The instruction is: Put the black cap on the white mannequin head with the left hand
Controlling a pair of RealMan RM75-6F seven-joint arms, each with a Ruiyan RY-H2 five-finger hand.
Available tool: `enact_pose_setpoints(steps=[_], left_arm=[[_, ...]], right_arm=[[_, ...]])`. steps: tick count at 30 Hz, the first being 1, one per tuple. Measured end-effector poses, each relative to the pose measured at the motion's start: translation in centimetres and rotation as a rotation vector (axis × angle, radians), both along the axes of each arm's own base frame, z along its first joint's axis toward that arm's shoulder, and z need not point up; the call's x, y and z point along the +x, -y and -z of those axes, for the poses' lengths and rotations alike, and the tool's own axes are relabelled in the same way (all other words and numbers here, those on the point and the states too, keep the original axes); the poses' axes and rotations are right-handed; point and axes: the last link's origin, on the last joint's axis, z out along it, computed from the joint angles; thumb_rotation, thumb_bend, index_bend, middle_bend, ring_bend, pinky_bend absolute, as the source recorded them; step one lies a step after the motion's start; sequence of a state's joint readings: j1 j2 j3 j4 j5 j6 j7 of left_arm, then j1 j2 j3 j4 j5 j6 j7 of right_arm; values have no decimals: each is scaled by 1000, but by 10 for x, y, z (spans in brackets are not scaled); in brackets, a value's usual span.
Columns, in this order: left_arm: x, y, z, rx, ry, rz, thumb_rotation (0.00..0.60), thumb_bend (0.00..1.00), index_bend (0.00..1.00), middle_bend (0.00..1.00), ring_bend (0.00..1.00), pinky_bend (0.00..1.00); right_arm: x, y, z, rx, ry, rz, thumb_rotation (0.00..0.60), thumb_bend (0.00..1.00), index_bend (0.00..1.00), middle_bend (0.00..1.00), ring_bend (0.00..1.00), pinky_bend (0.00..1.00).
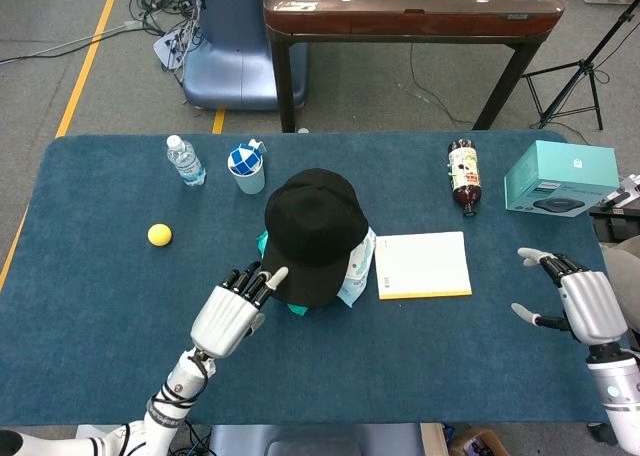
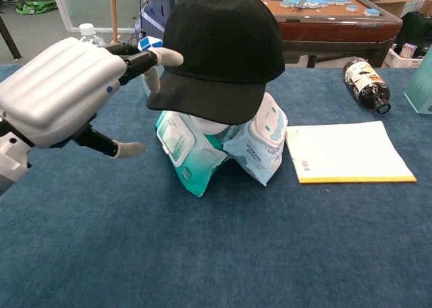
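Sitting on mannequin head: black cap (image 1: 312,232) | left hand (image 1: 229,314) beside brim, fingers spread, empty

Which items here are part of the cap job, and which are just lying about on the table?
Part of the job:
black cap
white mannequin head, mostly hidden under the cap
left hand

Lying about:
wet-wipe packs
notepad
dark bottle
teal box
water bottle
white cup
yellow ball
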State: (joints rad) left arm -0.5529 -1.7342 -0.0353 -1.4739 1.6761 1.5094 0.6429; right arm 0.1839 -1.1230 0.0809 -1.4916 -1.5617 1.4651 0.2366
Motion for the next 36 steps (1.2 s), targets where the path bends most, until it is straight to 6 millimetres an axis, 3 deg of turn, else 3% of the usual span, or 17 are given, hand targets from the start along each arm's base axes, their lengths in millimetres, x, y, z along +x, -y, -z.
enact_pose_setpoints(steps=[9,18,27,36], left_arm=[[-31,11,-25,13,17,-183,600,63,20,346,220,410],[-86,30,-72,64,-55,-384,600,64,125,346,234,410],[-137,66,-107,21,-104,-583,600,63,290,370,267,412],[-179,85,-135,63,-22,-650,600,64,298,373,268,413]], right_arm=[[-1,1,2,3,-13,15,600,0,264,380,335,482],[0,1,7,6,-37,14,600,0,264,380,336,482],[2,1,16,17,-67,13,600,0,264,380,335,482],[1,3,28,40,-106,24,600,0,263,380,335,482]])
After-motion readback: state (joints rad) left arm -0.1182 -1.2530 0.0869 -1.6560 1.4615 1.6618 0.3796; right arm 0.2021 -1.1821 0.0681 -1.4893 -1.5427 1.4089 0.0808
